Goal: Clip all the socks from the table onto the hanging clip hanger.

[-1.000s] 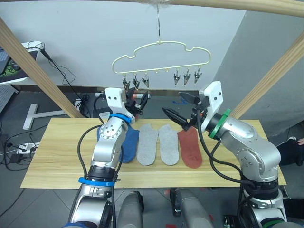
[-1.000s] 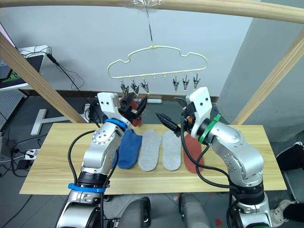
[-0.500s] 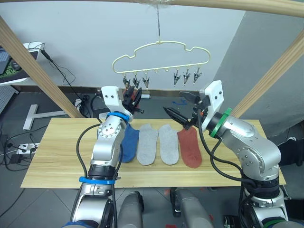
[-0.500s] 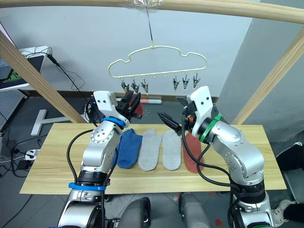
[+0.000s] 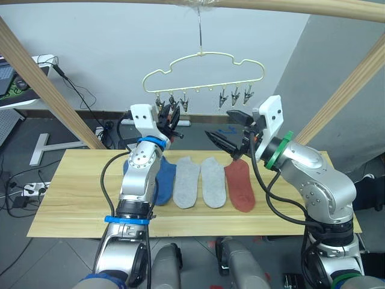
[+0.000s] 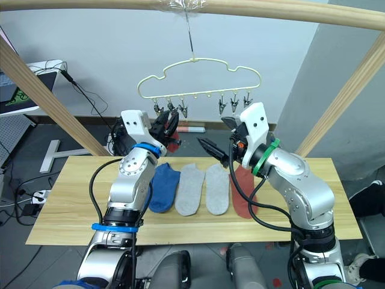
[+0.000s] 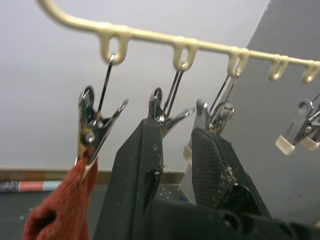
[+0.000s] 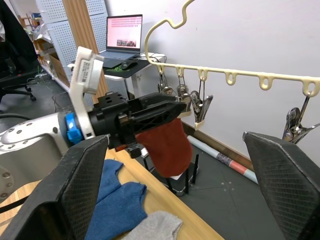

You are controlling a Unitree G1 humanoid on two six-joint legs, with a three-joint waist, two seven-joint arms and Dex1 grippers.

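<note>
The pale-yellow clip hanger (image 5: 204,66) hangs from the top pole. One rust-red sock (image 7: 60,205) dangles from its outermost left clip (image 7: 92,132). My left gripper (image 5: 169,116) is raised to the neighbouring left clips, its fingers (image 7: 140,165) slightly apart and beside the sock, not around it. To the right, below the right-hand clips, my right gripper (image 5: 224,129) is wide open and holds nothing. On the table (image 5: 72,198) lie two blue socks (image 5: 161,180), two grey socks (image 5: 187,180), (image 5: 213,180) and a second rust-red sock (image 5: 239,185).
Thick slanted wooden poles (image 5: 48,90), (image 5: 343,96) frame the table on both sides, with a crossbar on top. A white desk with a laptop (image 8: 126,37) stands at the far left, with cables on the floor.
My left gripper has moved only slightly, near the hanger's left clips. The right gripper has lifted slightly and stays open.
</note>
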